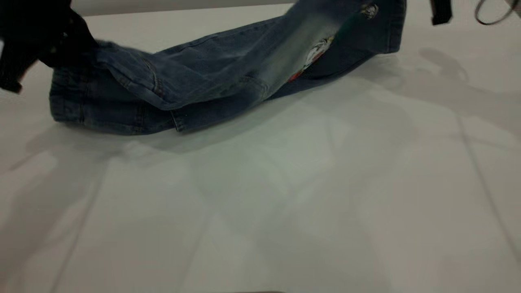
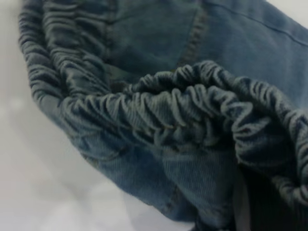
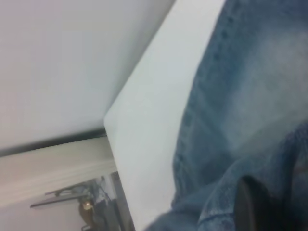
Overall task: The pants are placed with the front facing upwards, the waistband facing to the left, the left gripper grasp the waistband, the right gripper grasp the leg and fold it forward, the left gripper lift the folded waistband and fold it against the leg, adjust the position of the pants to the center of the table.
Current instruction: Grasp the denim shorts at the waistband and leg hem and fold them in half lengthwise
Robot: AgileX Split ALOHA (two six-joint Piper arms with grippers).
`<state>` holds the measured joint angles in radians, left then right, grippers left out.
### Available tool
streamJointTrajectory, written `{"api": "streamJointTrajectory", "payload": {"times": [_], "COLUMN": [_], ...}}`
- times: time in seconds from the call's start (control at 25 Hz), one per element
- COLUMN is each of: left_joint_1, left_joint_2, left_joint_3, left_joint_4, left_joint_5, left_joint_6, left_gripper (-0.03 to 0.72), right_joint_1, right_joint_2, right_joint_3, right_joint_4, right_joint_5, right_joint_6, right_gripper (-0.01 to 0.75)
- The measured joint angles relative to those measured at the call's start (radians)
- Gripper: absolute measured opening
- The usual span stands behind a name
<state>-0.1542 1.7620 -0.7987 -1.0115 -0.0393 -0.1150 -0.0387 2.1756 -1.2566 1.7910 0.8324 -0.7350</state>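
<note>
table [image 1: 260, 203]: bare up front
pants [image 1: 211, 77]: long axis left-right, leg end raised at right
left gripper [image 1: 36, 44]: clamped on waistband [image 2: 159, 115]
right gripper: out of exterior view, grip state unclear

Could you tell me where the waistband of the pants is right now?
In the exterior view the waistband is at the far left end of the pants, bunched at the left claw above the table.
</note>
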Motion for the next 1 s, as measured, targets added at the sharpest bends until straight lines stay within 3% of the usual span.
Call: {"api": "streamJointTrajectory", "payload": {"times": [0.24, 0.56, 1.0], "left_joint_1": [0.000, 0.000, 0.000], "left_joint_2": [0.069, 0.114, 0.188], "left_joint_3": [0.000, -0.004, -0.008], "left_joint_4": [-0.129, -0.146, -0.137], "left_joint_5": [-0.075, -0.172, -0.239], "left_joint_6": [-0.022, -0.139, -0.445], "left_gripper": [0.101, 0.102, 0.104], "right_joint_1": [0.068, 0.120, 0.120], "right_joint_2": [0.117, 0.268, 0.345], "right_joint_3": [-0.143, -0.378, -0.436], "right_joint_4": [0.001, 0.002, 0.005], "right_joint_5": [-0.046, -0.061, -0.236], "right_joint_6": [0.128, 0.257, 0.365], "right_gripper": [0.032, 0.032, 0.032]}}
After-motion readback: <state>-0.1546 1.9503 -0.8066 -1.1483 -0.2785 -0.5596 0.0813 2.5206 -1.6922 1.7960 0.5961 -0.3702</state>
